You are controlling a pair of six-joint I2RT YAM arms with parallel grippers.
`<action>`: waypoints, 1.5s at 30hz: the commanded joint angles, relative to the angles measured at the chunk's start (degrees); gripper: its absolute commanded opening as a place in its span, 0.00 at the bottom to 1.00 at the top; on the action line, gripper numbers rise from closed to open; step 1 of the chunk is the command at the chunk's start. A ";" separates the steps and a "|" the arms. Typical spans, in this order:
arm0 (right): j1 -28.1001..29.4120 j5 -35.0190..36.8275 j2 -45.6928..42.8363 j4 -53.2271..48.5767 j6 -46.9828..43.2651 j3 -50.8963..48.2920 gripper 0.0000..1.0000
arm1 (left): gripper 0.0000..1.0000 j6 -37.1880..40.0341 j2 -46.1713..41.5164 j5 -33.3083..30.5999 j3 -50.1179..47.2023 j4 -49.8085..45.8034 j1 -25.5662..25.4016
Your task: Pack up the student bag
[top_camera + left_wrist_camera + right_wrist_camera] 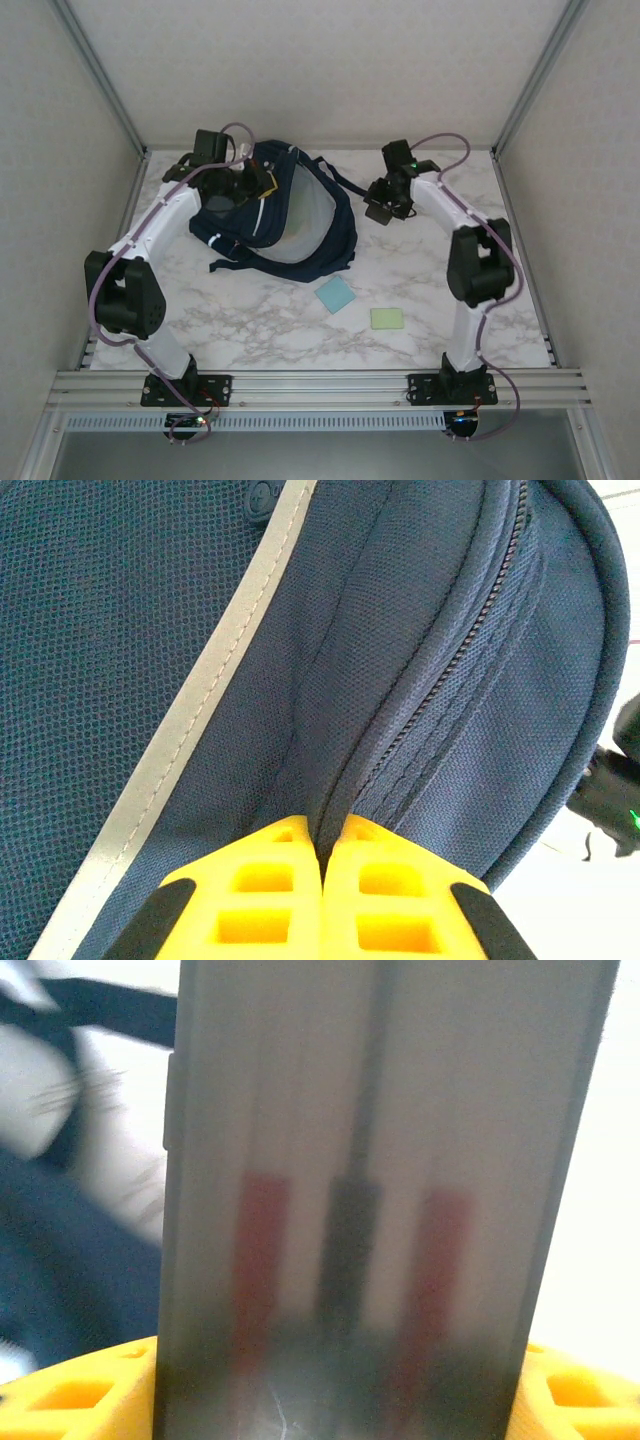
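The student bag (300,215) lies open at the back of the table, dark navy with a pale lining showing. My left gripper (240,190) is at its left side, shut on a fold of navy fabric beside the zipper (430,700); the yellow fingers (265,890) pinch that fold with my left gripper (325,830) closed tight. The bag (150,630) has a grey stripe across it. My right gripper (385,205) hovers just right of the bag, shut on a grey see-through case (370,1160) with two red pens and a dark pen inside. The case stands between the yellow fingers (70,1400) of my right gripper (340,1360).
A light blue square pad (335,294) and a light green pad (386,318) lie on the marble table in front of the bag. Metal frame posts and walls close in the left, right and back sides.
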 commanded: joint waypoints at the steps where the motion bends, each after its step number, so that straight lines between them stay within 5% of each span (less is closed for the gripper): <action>1: 1.54 -11.03 -8.82 5.57 -6.19 -6.31 0.43 | 0.00 -3.06 0.12 2.75 4.06 3.12 0.33; 10: 10.99 -16.69 -16.92 16.67 -8.48 -17.16 0.43 | 0.00 -3.89 0.26 3.78 5.14 3.50 0.33; 18: 18.57 -14.72 -5.07 20.94 -9.08 -10.77 0.43 | 0.00 -4.92 -0.42 4.78 3.78 3.58 0.33; 27: 20.90 -11.88 12.15 22.56 -3.51 6.73 0.46 | 0.00 -6.63 -1.76 5.19 1.16 4.65 -0.09; 32: 21.16 -14.18 15.29 22.15 -1.04 12.04 0.84 | 0.00 -6.86 -2.42 5.13 0.07 4.85 -0.11; 36: 21.16 -13.75 10.47 23.72 -1.01 6.00 0.93 | 0.00 -6.64 -2.51 4.94 -0.04 4.66 -0.11; 40: 21.07 -13.08 5.40 25.32 -0.12 -1.22 0.89 | 0.00 -8.40 -2.01 5.50 0.12 6.35 -0.19; 45: 21.08 -13.59 4.83 28.86 2.47 -6.85 0.57 | 0.00 -8.36 -1.72 5.50 1.45 6.41 -0.80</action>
